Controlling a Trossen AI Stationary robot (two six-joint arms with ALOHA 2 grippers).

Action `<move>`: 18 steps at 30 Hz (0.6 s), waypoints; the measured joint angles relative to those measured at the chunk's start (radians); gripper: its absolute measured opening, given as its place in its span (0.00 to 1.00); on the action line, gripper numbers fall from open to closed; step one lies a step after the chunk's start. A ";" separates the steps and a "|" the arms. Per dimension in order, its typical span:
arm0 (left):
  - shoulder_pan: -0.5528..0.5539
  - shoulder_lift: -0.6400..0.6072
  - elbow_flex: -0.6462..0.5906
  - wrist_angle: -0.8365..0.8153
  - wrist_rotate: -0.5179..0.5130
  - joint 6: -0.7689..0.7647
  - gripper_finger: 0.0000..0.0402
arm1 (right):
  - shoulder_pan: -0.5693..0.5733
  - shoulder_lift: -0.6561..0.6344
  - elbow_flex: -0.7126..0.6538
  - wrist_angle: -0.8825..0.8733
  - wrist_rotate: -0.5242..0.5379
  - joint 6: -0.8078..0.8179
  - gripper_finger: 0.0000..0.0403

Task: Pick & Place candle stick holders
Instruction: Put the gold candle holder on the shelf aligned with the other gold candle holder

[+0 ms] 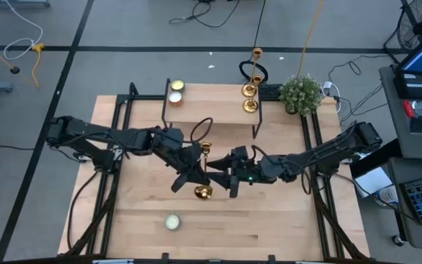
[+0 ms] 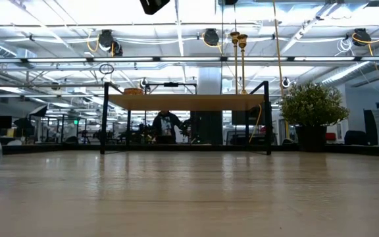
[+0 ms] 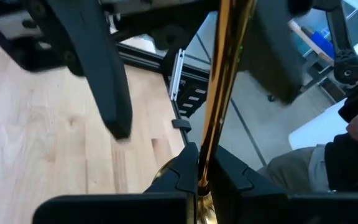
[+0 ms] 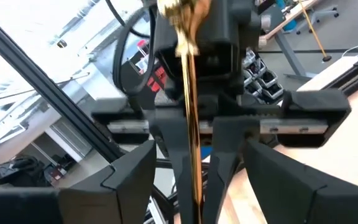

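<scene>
1 slim shiny brass candle stick holder (image 1: 204,170) | left tool (image 1: 196,167) clamps stem

open-plan lab (ceiling cable reels (image 2: 107,41), workstations)

Wood table (image 1: 138,213): pale candle (image 1: 171,221) near front, raised shelf (image 1: 211,110) w/ 2 gold holders (image 1: 250,95), potted plant (image 1: 301,94).
</scene>
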 joint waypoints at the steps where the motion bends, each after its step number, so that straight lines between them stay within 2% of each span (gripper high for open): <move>1: 0.003 0.000 0.000 0.002 0.007 -0.002 0.04 | 0.000 0.001 0.000 -0.003 0.000 0.000 0.58; 13: 0.007 0.041 0.000 0.046 0.039 -0.021 0.04 | -0.002 0.001 0.000 0.000 -0.001 0.003 0.49; 18: 0.007 0.050 0.000 0.062 0.041 -0.029 0.04 | -0.002 0.001 0.000 0.000 -0.002 0.003 0.42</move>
